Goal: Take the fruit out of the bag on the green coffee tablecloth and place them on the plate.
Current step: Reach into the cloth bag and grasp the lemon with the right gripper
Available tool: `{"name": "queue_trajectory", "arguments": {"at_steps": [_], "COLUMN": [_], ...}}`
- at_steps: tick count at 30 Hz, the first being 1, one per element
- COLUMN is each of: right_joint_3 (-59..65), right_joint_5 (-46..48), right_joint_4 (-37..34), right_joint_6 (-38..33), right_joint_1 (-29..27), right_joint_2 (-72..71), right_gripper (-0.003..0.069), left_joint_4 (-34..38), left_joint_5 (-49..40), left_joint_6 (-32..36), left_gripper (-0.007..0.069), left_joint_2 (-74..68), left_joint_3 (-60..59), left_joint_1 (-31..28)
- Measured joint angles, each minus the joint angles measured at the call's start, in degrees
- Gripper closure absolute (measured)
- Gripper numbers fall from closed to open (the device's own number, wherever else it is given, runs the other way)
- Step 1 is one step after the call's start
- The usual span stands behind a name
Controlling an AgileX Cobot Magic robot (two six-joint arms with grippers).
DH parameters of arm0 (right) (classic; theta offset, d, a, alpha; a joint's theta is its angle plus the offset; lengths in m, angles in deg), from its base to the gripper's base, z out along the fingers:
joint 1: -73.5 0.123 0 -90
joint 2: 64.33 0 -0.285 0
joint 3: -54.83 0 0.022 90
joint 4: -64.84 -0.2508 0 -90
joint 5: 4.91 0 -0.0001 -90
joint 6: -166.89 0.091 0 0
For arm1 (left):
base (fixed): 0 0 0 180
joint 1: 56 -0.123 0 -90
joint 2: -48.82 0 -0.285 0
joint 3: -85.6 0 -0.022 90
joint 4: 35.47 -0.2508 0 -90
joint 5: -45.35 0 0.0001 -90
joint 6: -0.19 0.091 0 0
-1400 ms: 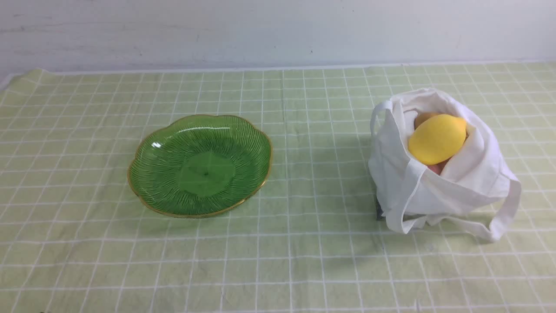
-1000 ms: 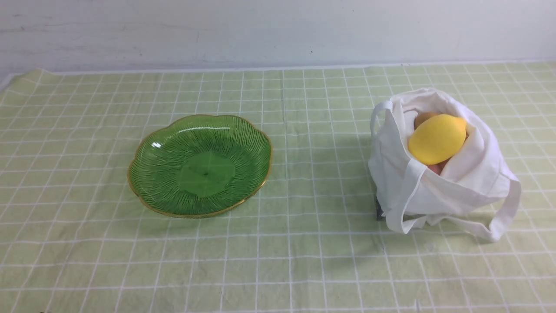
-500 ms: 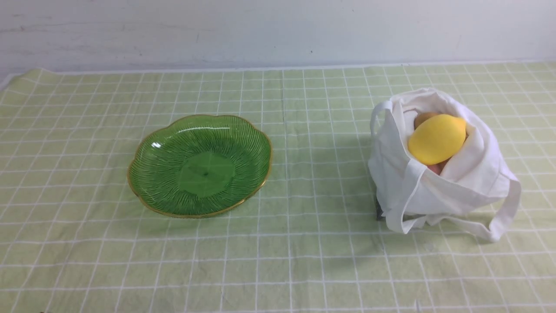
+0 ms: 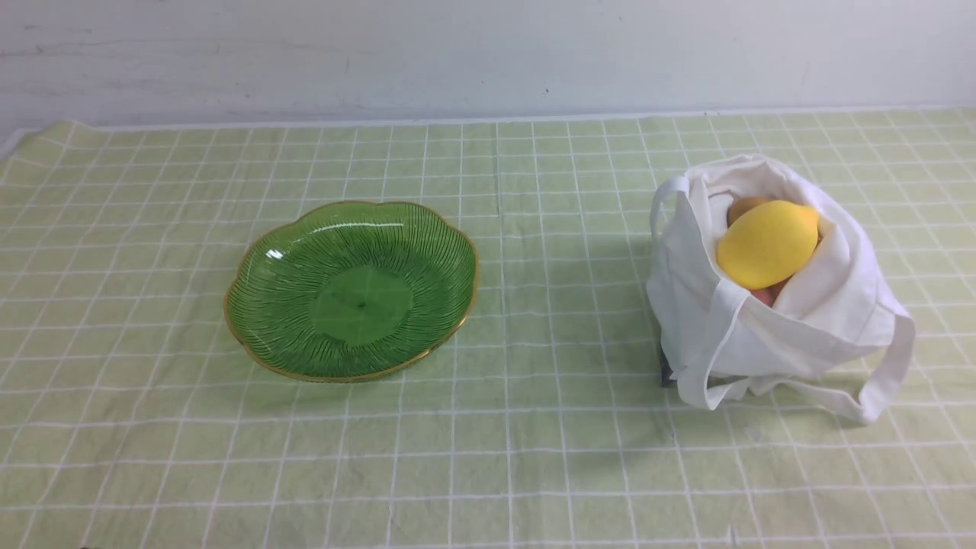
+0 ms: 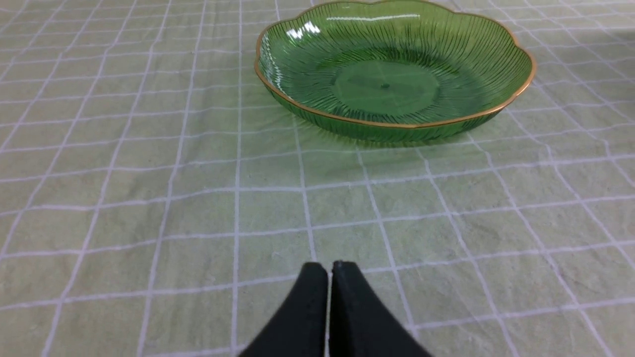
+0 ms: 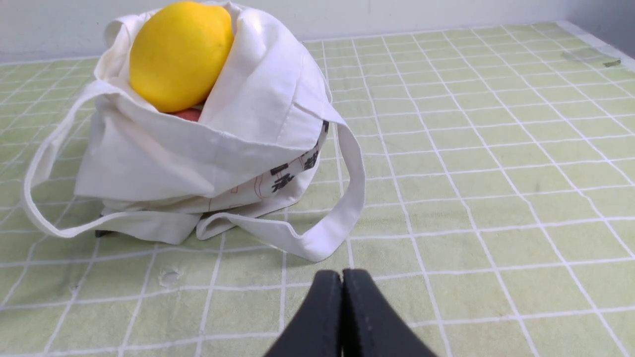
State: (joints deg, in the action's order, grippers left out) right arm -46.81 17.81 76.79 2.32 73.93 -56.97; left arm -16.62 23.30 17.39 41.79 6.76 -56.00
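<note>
Green cloth (image 4: 534, 457) with white squares spreads out in the front view. The dark green plate (image 4: 305, 320) sits on it on my left side. The white bag (image 4: 762, 335) sits on it well apart, on my right side, with its mouth open. A big yellow lemon (image 4: 766, 244) lies on top in the bag. An orange fruit (image 4: 743, 206) peeks out behind it and a pink-red fruit (image 4: 766, 295) peeks out under it.

In the left wrist view, my left gripper (image 5: 330, 270) is closed tight, its fingers pressed together, and it holds nothing. The plate is ahead of it, not touching.

In the right wrist view, my right gripper (image 6: 342, 277) is closed tight too and holds nothing. The bag is ahead of it, and one strap (image 6: 322, 238) lies on the cloth near my fingertips.
</note>
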Motion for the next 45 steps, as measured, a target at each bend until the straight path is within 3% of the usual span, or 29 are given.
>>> {"name": "queue_trajectory", "arguments": {"at_steps": [20, 26, 35, 42, 45], "right_joint_3": [0.00, 0.00, 0.00, 0.00, 0.00], "right_joint_5": [0.00, 0.00, 0.00, 0.00, 0.00], "right_joint_4": [0.00, 0.00, 0.00, 0.00, 0.00], "right_joint_6": [0.00, 0.00, 0.00, 0.00, 0.00], "right_joint_1": [0.00, 0.00, 0.00, 0.00, 0.00], "right_joint_2": [0.00, 0.00, 0.00, 0.00, 0.00], "right_gripper": [0.0673, 0.0673, 0.0673, 0.0673, 0.0673], "left_joint_4": [1.54, 5.32, 28.15, 51.07, 53.23], "left_joint_5": [-0.02, 0.39, 10.12, 29.99, 33.47], "left_joint_6": [0.00, 0.00, 0.00, 0.00, 0.70], "left_gripper": [0.0632, 0.0632, 0.0632, 0.0632, 0.0632], "left_joint_2": [0.00, 0.00, 0.00, 0.00, 0.00], "left_joint_3": [0.00, 0.00, 0.00, 0.00, 0.00], "left_joint_1": [0.00, 0.00, 0.00, 0.02, 0.00]}}
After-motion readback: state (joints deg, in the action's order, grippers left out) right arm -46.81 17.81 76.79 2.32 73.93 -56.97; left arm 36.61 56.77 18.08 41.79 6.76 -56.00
